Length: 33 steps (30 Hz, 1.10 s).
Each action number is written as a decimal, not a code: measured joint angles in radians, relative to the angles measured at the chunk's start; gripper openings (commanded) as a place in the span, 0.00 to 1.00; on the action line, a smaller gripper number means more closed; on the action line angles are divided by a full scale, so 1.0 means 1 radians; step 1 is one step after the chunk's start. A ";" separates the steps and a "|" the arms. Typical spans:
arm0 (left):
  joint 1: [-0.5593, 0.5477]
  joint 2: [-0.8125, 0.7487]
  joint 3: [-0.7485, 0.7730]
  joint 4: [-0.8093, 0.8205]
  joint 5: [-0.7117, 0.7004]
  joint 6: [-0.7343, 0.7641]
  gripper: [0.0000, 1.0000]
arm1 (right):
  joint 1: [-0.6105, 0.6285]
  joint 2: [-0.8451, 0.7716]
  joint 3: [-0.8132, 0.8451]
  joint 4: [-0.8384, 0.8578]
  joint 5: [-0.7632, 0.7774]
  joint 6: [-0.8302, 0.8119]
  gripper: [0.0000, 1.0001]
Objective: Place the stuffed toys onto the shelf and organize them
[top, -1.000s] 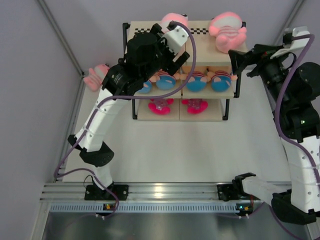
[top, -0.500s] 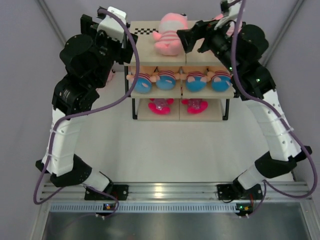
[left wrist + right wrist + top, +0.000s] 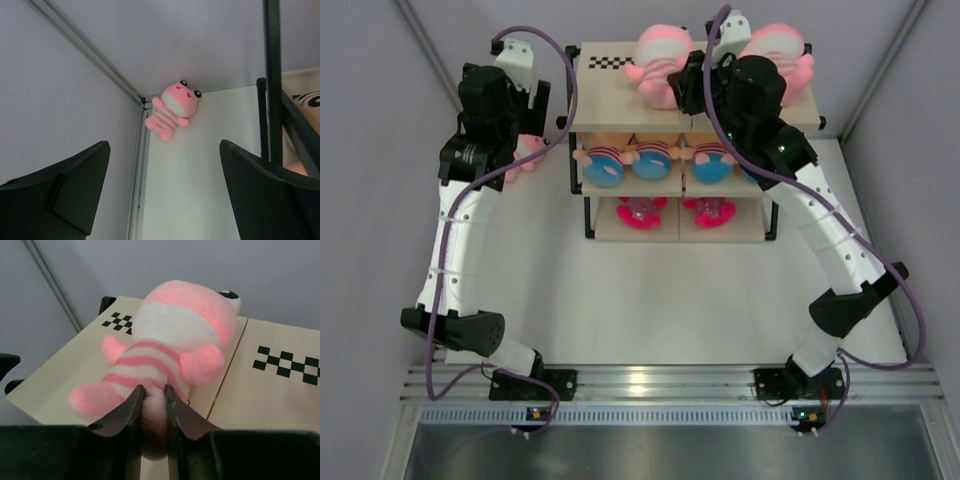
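Note:
The shelf (image 3: pixel 610 95) stands at the back of the table. A pink striped stuffed toy (image 3: pixel 175 340) lies on the left half of its top board (image 3: pixel 270 390). My right gripper (image 3: pixel 152 397) is shut on that toy's leg, which bulges between the fingers. A second pink striped toy (image 3: pixel 782 50) lies on the top board's right half, partly behind the right arm. A third pink striped toy (image 3: pixel 173 111) lies on the floor in the far left corner. My left gripper (image 3: pixel 165 190) is open and empty, well short of it.
Striped-shirt dolls (image 3: pixel 605 165) fill the middle tier and two magenta toys (image 3: pixel 640 212) lie on the bottom one. A black shelf post (image 3: pixel 272 80) stands close on the left gripper's right. The enclosure wall and its corner rail (image 3: pixel 137 165) are on its left.
My right gripper has reached over the top board and closed on the pink striped toy's leg. The left arm has swung left, away from the shelf, toward the corner toy.

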 measured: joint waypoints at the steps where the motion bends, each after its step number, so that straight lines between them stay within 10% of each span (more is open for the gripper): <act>1: 0.014 0.000 -0.013 0.002 0.007 -0.005 0.96 | 0.000 0.000 0.000 0.000 0.011 -0.002 0.10; 18: 0.206 0.119 -0.159 0.063 0.090 -0.055 0.93 | -0.012 -0.126 -0.131 0.021 0.135 -0.024 0.00; 23: 0.221 0.158 -0.171 0.064 0.109 -0.055 0.92 | -0.014 -0.126 -0.131 0.007 0.125 -0.034 0.51; 33: 0.228 0.282 -0.163 0.082 0.099 -0.037 0.89 | -0.015 -0.185 -0.166 0.003 0.075 -0.072 0.79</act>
